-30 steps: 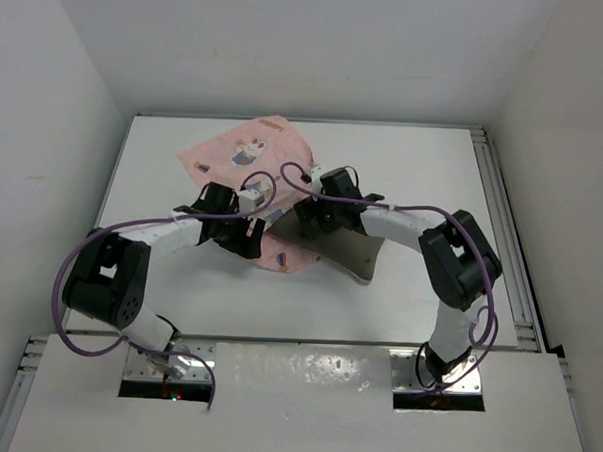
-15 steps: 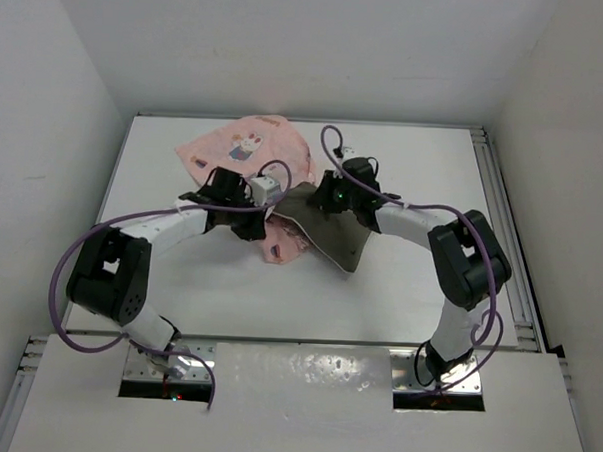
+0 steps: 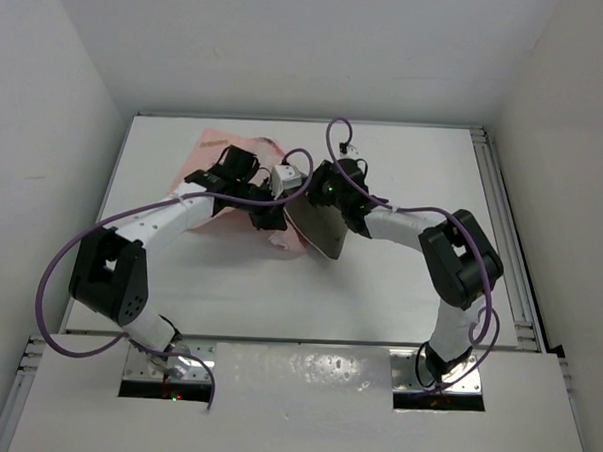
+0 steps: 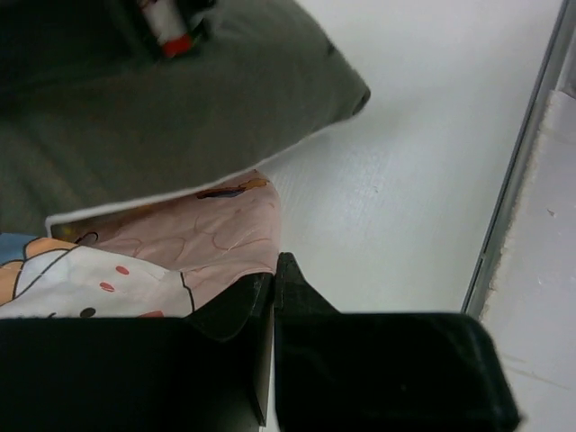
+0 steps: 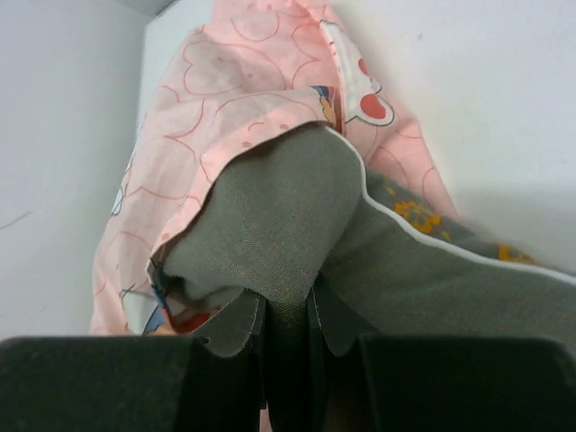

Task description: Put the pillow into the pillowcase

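The grey pillow [image 3: 319, 229] lies tilted at the table's middle, its pale-trimmed edge showing in the left wrist view [image 4: 180, 117]. My right gripper [image 3: 318, 195] is shut on a fold of the pillow [image 5: 279, 207], whose back left end sits inside the mouth of the pink printed pillowcase [image 5: 216, 99]. The pillowcase [image 3: 217, 144] is bunched at the back left, partly under both arms. My left gripper [image 3: 270, 213] is shut on the pillowcase's edge [image 4: 180, 243], its fingertips meeting at the cloth's corner [image 4: 274, 270].
The white table [image 3: 409, 281] is walled on three sides. A metal rail [image 3: 502, 225] runs along its right edge, and the strip along the front edge appears in the left wrist view [image 4: 522, 180]. Purple cables loop over both arms.
Both grippers have closed, the left on the pillowcase and the right on the pillow. Both arms moved toward the back and toward each other, pushing the pillow's end into the pillowcase, which has bunched up.
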Action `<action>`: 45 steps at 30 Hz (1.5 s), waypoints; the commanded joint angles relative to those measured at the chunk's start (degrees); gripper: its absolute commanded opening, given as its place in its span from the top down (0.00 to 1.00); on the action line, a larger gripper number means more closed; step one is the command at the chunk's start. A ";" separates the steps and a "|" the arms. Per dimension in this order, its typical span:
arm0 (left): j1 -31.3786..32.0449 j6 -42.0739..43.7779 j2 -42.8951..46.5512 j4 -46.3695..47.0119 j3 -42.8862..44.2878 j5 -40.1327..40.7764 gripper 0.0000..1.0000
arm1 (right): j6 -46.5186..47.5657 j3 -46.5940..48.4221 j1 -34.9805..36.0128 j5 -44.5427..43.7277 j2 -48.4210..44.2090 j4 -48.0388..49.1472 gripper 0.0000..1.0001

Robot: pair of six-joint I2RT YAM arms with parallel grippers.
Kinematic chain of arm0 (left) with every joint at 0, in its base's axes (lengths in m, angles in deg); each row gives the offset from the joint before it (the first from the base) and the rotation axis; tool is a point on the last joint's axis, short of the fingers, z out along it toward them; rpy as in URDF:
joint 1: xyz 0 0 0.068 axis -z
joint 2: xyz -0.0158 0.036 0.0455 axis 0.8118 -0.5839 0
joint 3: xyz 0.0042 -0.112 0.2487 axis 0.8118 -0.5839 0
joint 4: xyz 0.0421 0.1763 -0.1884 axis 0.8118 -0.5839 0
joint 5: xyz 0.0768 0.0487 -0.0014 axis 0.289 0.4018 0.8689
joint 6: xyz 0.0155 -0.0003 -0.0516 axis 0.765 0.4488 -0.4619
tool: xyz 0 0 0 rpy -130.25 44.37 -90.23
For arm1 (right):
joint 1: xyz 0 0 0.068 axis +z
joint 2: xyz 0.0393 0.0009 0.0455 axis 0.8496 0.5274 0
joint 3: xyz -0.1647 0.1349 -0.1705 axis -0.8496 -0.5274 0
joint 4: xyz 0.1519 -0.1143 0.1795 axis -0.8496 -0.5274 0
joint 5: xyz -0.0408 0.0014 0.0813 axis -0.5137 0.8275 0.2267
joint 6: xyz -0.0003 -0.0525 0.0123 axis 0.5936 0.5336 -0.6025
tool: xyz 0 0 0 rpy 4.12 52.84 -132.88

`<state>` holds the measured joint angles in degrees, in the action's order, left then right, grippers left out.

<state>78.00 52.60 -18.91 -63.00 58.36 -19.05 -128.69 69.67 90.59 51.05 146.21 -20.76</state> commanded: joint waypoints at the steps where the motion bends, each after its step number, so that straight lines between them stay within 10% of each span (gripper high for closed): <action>1: 2.37 3.07 -0.42 -3.27 2.76 -5.17 1.00 | -3.14 4.79 1.41 -4.10 1.51 4.65 1.00; 4: 2.73 3.77 -0.51 -4.49 3.20 -3.85 0.92 | 3.88 8.47 2.64 -1.92 4.32 -0.87 0.89; 6: 0.98 5.52 -0.07 -7.64 3.55 -2.19 0.64 | 9.92 7.88 2.12 3.07 3.81 -3.51 0.38; 9: -0.61 11.14 1.16 -13.43 2.94 -2.18 0.46 | 17.07 3.24 0.19 7.66 -0.92 -5.98 0.01; 13: -2.89 17.75 2.13 -19.26 4.16 -2.71 0.38 | 22.26 -0.83 -4.73 6.81 -7.96 -11.95 0.01; 16: -5.69 6.49 0.47 -12.35 7.85 0.09 0.43 | 22.44 -1.62 -7.54 2.15 -11.13 -17.49 0.04; 18: -7.28 0.02 -1.55 -4.17 10.66 7.28 0.61 | 22.27 -1.97 -8.60 1.96 -11.66 -19.96 0.59; 20: -8.26 -3.08 -5.50 -1.96 14.70 14.04 0.76 | 19.91 -2.50 -9.66 -0.14 -11.49 -21.19 0.79; 24: -8.52 -2.03 -12.97 0.59 21.21 20.31 0.48 | 17.96 -3.55 -11.33 4.24 -9.39 -22.33 0.18; 27: -8.96 -3.08 -19.65 0.69 27.35 24.09 0.26 | 18.31 -4.95 -11.42 6.88 -8.50 -21.90 0.03; 37: -7.38 -0.09 -39.17 -3.10 43.90 24.45 0.01 | 17.26 -6.98 -10.37 16.72 -3.50 -17.69 0.04; 41: -7.29 1.92 -40.32 -5.72 41.61 24.20 0.19 | 17.35 -6.02 -9.22 20.41 -1.12 -16.10 0.25; 45: -7.20 1.58 -39.36 -6.87 40.55 21.21 0.81 | 18.13 -6.28 -8.78 22.52 -0.68 -13.73 0.72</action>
<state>70.39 53.21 -60.00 -68.77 99.30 4.18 -111.18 62.65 80.45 69.24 145.21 -37.76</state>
